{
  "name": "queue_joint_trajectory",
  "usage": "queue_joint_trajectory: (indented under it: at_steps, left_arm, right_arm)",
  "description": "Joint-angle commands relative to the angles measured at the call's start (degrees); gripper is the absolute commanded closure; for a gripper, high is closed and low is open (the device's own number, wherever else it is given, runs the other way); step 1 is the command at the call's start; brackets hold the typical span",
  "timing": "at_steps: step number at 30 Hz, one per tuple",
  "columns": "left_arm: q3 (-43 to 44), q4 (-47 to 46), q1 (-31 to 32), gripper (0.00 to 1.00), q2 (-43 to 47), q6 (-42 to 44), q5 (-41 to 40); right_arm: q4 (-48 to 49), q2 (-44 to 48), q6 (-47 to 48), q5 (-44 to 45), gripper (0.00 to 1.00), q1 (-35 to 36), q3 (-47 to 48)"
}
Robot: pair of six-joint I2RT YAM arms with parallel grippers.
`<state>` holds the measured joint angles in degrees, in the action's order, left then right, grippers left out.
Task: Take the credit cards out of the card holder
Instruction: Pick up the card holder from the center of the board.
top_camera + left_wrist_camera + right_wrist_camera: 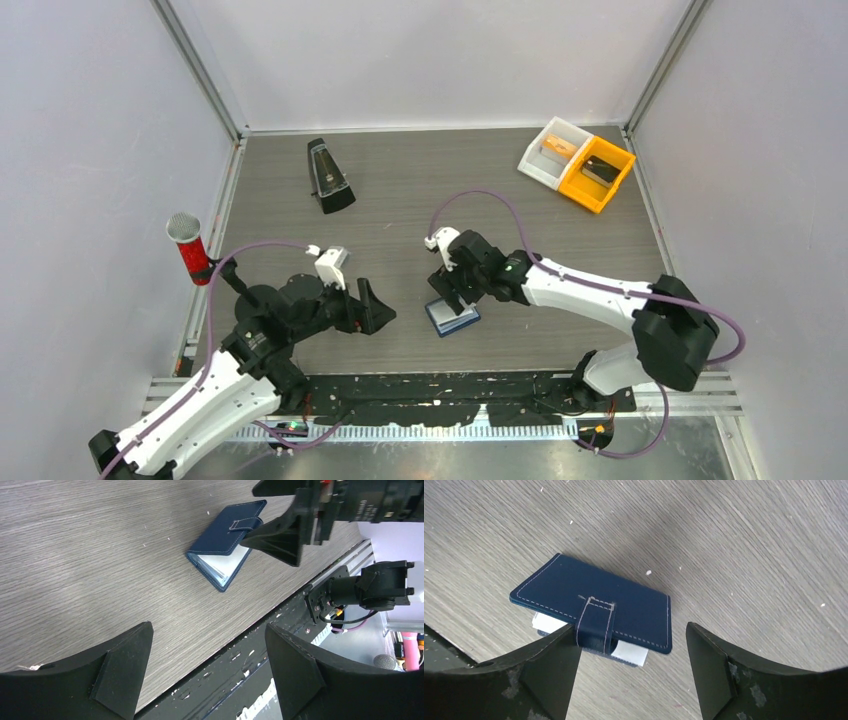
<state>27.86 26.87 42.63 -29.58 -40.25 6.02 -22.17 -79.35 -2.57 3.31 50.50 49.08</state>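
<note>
Hovering over card holder, right gripper spread, metronome seen only overhead

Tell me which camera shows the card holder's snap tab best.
The right wrist view: the snap tab sits close and sharp on the card holder, stitching visible. The left wrist view shows it small and farther off. The top external view shows the holder tiny, tab not discernible.
</note>
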Motion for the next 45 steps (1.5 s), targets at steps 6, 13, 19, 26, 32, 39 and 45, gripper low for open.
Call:
queue_joint_trajectory:
  at_steps: [6,13,19,26,32,39,45]
  left_arm:
    - [1.92,2.18,0.17,0.14,2.52,2.02,1.3]
    - [1.31,3.74,0.17,0.14,3.65,2.3,1.01]
    - [1.34,2.46,0.17,0.14,2.56,0.88,2.8]
    - [-0.14,-0.44,0.17,0.18,0.61,-1.22,3.83]
    - [-0.74,-1.9,0.17,0.19,0.71,-2.29,5.11]
    - [0.38,-4.46,0.17,0.21,0.2,-4.03,6.73]
    - [-0.6,-14.68,0.17,0.23,-1.38,-7.79,10.57]
  right_arm:
    - [2.46,-7.13,5.06,0.42,0.37,1.8,6.56]
    - [3.42,-3.22,-0.39,-0.28,0.9,1.72,2.79]
    - [6.51,3.48,-11.61,-1.53,0.95,1.15,-2.22]
    - [16.3,6.37,-26.2,-13.33,0.95,-1.6,-9.03]
    - [21.63,13.67,-29.59,-22.88,0.95,-5.79,-13.76]
    - [20.4,25.31,-29.98,-28.52,0.95,-9.22,-16.44]
    - [21.44,31.53,-31.58,-34.88,0.95,-9.33,-16.57]
